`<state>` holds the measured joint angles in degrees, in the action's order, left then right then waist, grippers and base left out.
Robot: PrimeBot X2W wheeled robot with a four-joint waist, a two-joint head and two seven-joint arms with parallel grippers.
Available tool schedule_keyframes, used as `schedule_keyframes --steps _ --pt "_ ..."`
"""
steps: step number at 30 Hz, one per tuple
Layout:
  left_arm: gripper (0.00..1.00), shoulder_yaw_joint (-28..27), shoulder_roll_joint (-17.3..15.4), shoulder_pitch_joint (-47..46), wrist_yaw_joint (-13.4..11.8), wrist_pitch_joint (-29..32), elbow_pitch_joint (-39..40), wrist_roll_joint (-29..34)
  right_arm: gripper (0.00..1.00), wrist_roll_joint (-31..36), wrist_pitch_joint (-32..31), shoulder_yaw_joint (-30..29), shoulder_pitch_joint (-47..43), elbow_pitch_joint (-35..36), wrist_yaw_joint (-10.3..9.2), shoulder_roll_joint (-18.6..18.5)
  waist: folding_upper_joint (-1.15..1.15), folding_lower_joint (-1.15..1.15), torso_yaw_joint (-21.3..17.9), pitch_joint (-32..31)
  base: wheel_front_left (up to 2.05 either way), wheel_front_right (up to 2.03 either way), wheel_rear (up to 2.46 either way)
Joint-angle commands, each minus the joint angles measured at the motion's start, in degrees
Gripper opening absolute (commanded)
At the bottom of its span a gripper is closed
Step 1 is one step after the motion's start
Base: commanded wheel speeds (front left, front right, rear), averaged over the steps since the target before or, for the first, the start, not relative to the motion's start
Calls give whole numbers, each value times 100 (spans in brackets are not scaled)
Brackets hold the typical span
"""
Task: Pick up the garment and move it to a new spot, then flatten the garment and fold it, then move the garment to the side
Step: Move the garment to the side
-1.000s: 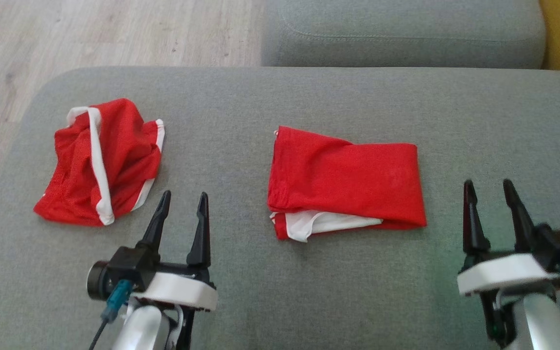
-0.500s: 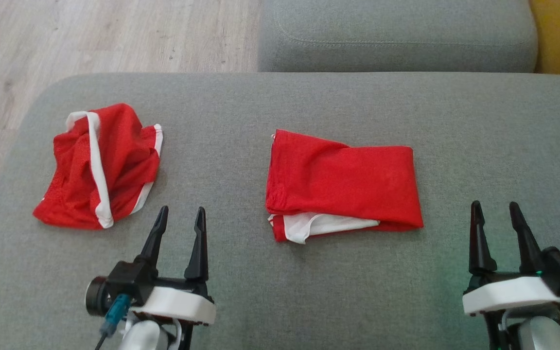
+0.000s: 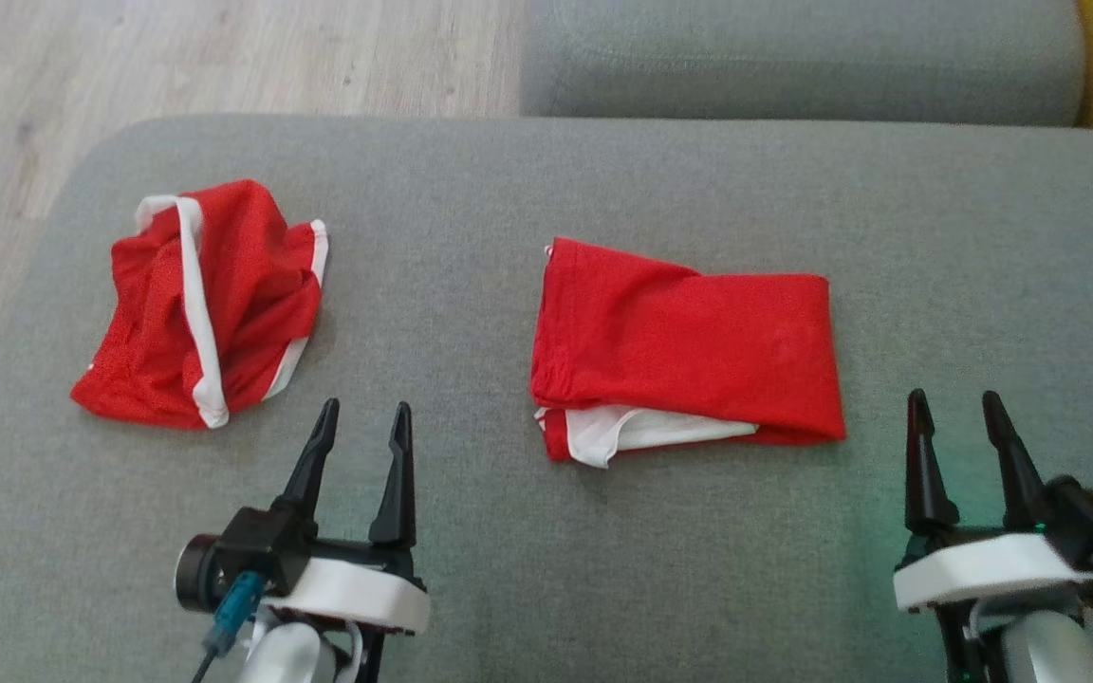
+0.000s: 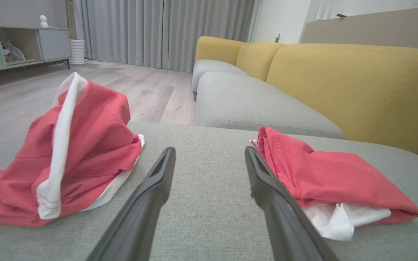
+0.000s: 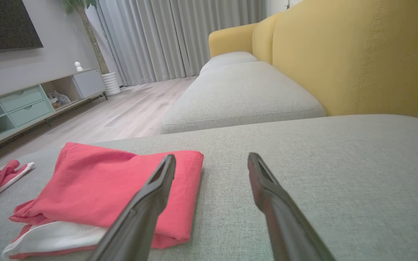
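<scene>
A folded red garment (image 3: 689, 341) with white lining at its near edge lies flat in the middle of the grey cushion (image 3: 527, 550). A second red garment (image 3: 205, 304) with white trim lies crumpled at the left. My left gripper (image 3: 363, 410) is open and empty, near the crumpled garment's right corner and apart from it. My right gripper (image 3: 954, 400) is open and empty, just right of the folded garment's near right corner. In the left wrist view the left gripper (image 4: 209, 152) points between the crumpled garment (image 4: 71, 152) and the folded garment (image 4: 325, 174). The right wrist view has the folded garment (image 5: 107, 181) left of the right gripper (image 5: 212, 157).
The cushion's rounded left edge (image 3: 63, 209) drops to a wooden floor (image 3: 224, 57). Another grey seat cushion (image 3: 793, 57) lies beyond, with a yellow sofa back (image 4: 357, 83) to the right. Bare cushion stretches right of the folded garment.
Both grippers have drawn back a little toward the near edge, the right one more. The head view has shifted slightly. Both garments lie as before.
</scene>
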<state>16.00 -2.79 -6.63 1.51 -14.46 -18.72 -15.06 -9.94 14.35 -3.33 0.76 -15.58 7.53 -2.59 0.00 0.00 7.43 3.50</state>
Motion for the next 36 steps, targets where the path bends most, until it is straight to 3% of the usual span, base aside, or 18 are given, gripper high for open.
schedule_keyframes --steps 1,9,23,24,25,26,31,36 --pt "100 -119 -10 -280 -13 -54 189 24 100 60 -29 165 353 87 -4 -29 0 0 35 154 0 0 0" --pt "100 40 -10 -614 13 -54 203 21 100 -158 -570 297 1210 -596 -4 -29 0 0 188 728 0 0 0" --pt "100 158 -9 -935 -30 -54 148 42 100 -143 -1206 548 2147 -2226 -4 -29 0 0 345 1002 0 0 0" --pt "100 162 -9 -939 -33 -54 142 40 92 -150 -1214 576 2175 -2302 -4 -29 0 0 343 991 0 0 0" --pt "100 165 -9 -939 -34 -54 135 46 31 -123 -1194 591 2202 -2362 -4 -29 0 0 336 974 0 0 0" --pt "100 168 -9 -939 -35 -54 125 72 0 -80 -1156 607 2226 -2410 -4 -29 0 0 323 949 0 0 0" --pt "100 168 -9 -876 -40 -54 107 183 0 335 -958 693 2306 -2533 -4 -73 0 0 155 699 0 0 0" --pt "100 179 -9 -768 -46 -54 155 219 0 741 -995 909 2292 -2374 -4 -373 0 0 -99 474 0 0 0"
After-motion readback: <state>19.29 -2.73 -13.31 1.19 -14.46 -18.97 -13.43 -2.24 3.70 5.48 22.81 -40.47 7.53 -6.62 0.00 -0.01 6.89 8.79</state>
